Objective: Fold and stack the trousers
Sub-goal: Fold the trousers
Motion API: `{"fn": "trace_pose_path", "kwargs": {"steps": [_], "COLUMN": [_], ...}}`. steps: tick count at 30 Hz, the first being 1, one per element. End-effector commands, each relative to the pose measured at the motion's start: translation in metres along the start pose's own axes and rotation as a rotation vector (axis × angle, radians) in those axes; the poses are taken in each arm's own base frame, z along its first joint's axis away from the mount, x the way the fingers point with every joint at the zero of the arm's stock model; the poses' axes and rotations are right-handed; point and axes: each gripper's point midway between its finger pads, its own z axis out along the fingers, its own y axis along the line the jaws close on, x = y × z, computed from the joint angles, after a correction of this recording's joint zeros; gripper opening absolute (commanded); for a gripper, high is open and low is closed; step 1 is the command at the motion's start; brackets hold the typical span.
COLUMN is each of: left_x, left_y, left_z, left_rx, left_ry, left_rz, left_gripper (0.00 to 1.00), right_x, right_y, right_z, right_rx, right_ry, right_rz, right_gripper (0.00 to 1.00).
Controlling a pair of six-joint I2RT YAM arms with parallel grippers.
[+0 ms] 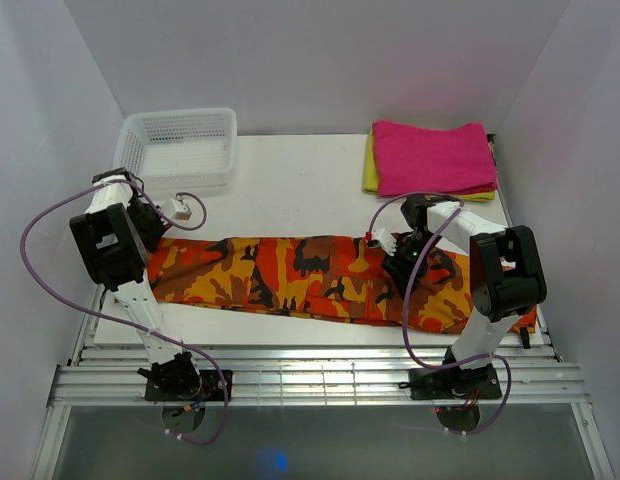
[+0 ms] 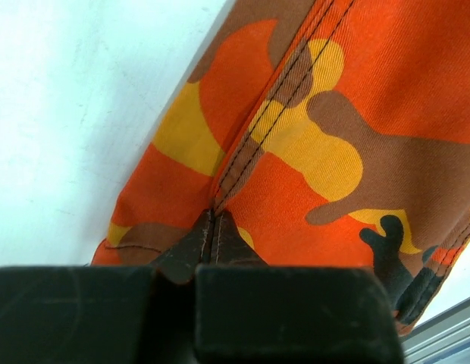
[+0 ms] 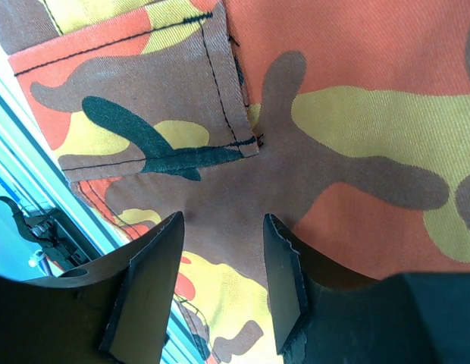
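Observation:
The camouflage trousers (image 1: 290, 275) lie stretched flat from left to right across the near part of the white table (image 1: 290, 190). My left gripper (image 1: 152, 232) is at their left end. In the left wrist view it (image 2: 212, 224) is shut, with a raised seam of the trousers (image 2: 333, 152) pinched at its tips. My right gripper (image 1: 400, 268) is over the wider right part. In the right wrist view it (image 3: 222, 220) is open, its fingers low over the trousers (image 3: 356, 114) beside a stitched pocket flap (image 3: 144, 114), with nothing between them.
A white plastic basket (image 1: 180, 145) stands at the back left. A folded magenta-pink cloth (image 1: 435, 155) lies on a folded yellow cloth (image 1: 370, 172) at the back right. Metal rails (image 1: 310, 375) run along the table's near edge. White walls close in the sides.

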Motion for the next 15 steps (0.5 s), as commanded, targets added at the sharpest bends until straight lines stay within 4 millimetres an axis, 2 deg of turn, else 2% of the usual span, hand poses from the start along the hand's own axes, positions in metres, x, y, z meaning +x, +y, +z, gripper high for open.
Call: {"fn": "trace_pose_path", "kwargs": {"steps": [1,10,15], "left_x": [-0.017,-0.029,-0.037], "left_y": [0.014,0.027,0.030], "left_z": [-0.036,-0.054,-0.046], "left_rx": [-0.097,-0.131,-0.117], "left_ry": [-0.048,-0.060,-0.066], "left_rz": [0.060,0.080,0.079], "left_gripper": [0.00,0.00,0.00], "right_x": [0.000,-0.001,0.000], "right_y": [0.004,0.006,0.007], "right_z": [-0.001,0.000,0.001], "right_rx": [-0.021,-0.028,-0.034], "right_ry": [0.011,0.010,0.011], "right_rz": [-0.017,-0.026,-0.026], "right_gripper": [0.52,0.51,0.51]}}
